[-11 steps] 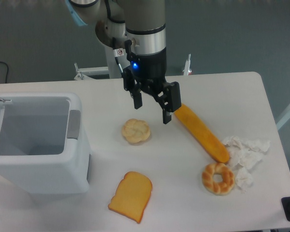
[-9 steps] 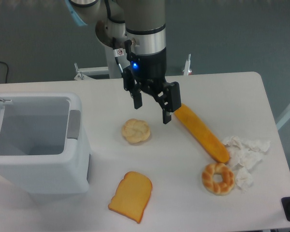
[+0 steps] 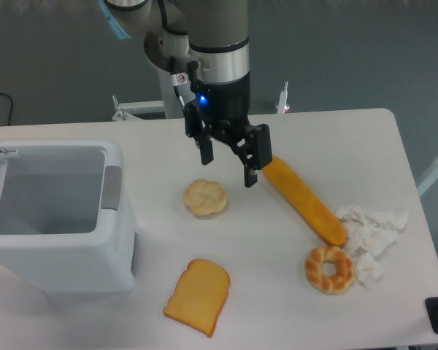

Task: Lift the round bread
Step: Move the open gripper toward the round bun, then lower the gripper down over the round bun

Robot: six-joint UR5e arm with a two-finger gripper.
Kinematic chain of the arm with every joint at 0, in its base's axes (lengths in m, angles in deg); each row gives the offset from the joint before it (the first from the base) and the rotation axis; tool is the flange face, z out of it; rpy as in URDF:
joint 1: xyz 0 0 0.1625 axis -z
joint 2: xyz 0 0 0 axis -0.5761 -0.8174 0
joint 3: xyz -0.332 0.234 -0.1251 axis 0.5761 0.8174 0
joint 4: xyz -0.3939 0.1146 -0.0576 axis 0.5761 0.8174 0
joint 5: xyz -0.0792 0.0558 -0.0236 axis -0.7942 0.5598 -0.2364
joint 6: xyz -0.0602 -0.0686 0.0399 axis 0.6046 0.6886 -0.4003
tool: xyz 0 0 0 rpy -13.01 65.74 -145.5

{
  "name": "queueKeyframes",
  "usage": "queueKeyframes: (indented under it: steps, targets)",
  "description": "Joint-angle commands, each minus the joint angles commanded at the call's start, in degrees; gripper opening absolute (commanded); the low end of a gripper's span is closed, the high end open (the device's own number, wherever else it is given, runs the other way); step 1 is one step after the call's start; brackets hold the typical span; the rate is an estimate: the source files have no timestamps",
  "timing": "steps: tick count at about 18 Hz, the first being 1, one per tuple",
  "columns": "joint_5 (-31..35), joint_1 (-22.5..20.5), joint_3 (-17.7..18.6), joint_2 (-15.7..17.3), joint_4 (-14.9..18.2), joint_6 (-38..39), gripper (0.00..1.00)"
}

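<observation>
1. Round bread [image 3: 205, 197] lies on the white counter [image 3: 336, 138], just below and slightly left of my end effector [image 3: 228, 169], not touching it.
2. My end effector hangs above it with fingers spread, holding nothing.
3. Long orange loaf [image 3: 304, 200] lies to the right; toast slice [image 3: 198, 296] nearer the front.

1. A white, matte table with rounded corners [image 3: 350, 138] fills most of the view.
2. Behind it lies a dull grey-green floor [image 3: 58, 51], evenly lit.
3. A black cable [image 3: 1, 102] curls at the far left edge.
4. White metal frame pieces [image 3: 128, 108] stand beyond the table's back edge.
</observation>
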Motion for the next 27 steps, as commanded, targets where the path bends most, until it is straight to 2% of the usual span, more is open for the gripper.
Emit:
queueKeyframes:
  steps: [8,14,18,27]
  targets:
    - [-0.6,1.5,8.6,1.8,-1.4,-0.2,1.00]
    - [0.0,1.5,9.3,1.8,-0.8,0.1,1.00]
    - [0.0,2.8,12.6,2.3,-0.7,-0.1,1.00]
    - [-0.3,2.9,14.7,1.9,-0.7,0.2,1.00]
